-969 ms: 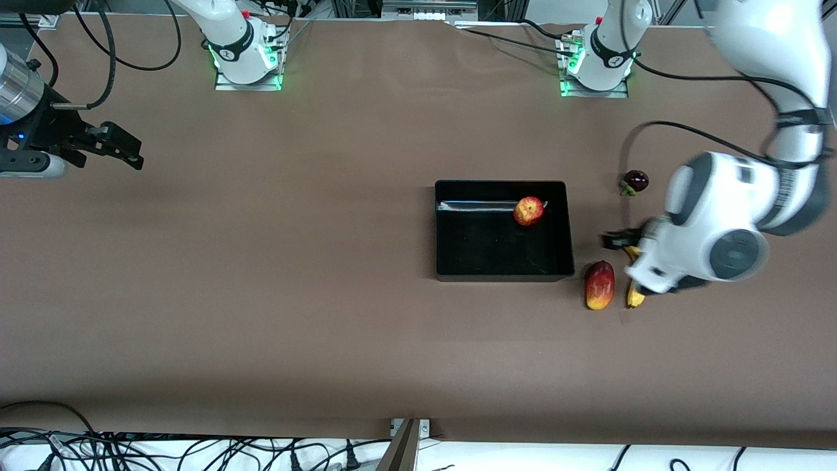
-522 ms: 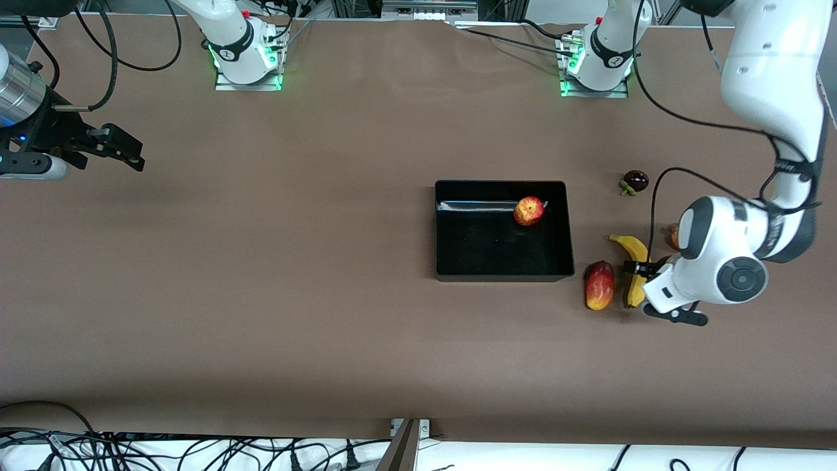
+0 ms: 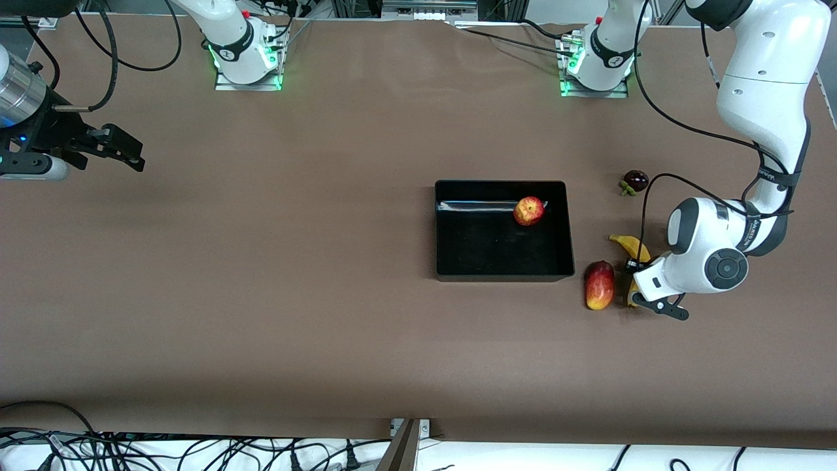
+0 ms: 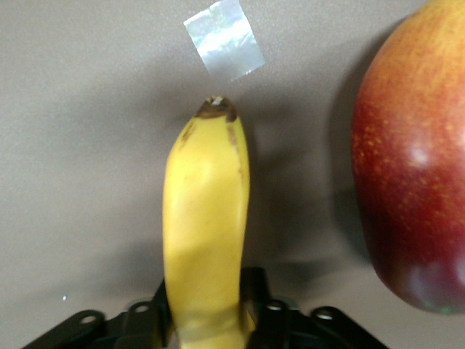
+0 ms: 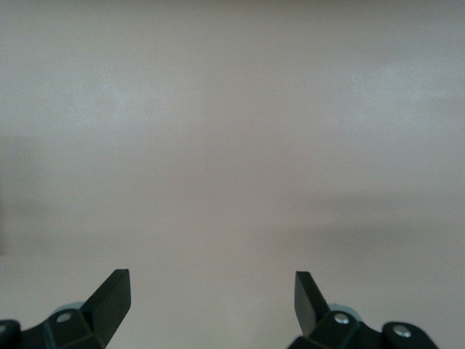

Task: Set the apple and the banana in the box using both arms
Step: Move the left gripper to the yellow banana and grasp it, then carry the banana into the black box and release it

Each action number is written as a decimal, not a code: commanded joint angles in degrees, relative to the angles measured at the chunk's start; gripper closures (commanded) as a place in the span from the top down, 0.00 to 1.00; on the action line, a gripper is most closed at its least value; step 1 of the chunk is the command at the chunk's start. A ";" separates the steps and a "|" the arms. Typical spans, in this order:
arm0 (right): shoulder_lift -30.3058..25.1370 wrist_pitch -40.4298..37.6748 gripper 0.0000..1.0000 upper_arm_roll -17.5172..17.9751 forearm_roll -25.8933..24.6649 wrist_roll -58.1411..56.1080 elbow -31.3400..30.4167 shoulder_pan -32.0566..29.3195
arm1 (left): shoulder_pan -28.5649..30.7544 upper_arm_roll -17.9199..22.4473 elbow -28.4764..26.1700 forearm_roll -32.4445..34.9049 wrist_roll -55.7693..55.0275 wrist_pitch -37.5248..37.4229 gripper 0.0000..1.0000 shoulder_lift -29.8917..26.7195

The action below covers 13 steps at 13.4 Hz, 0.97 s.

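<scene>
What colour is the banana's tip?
Dark brown on the yellow banana, clearest in the left wrist view.

The banana [image 4: 207, 240] is yellow with a dark brown tip. The apple [image 3: 529, 210] is red with yellow patches, in the glossy black box [image 3: 444, 261]. The worktop [image 3: 294, 294] is brown

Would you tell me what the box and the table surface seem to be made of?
The box looks like black plastic with a glossy finish: a pale streak of reflected light runs along its inner wall near the apple. The table seems covered in a matte brown sheet, perhaps paper or fabric, since it shows no glare; I cannot tell which.
</scene>
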 commanded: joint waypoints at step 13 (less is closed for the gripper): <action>0.39 -0.13 1.00 0.84 -0.21 -0.83 1.22 -0.94 | -19.85 -14.20 10.11 -4.01 -38.57 -11.59 0.00 -0.04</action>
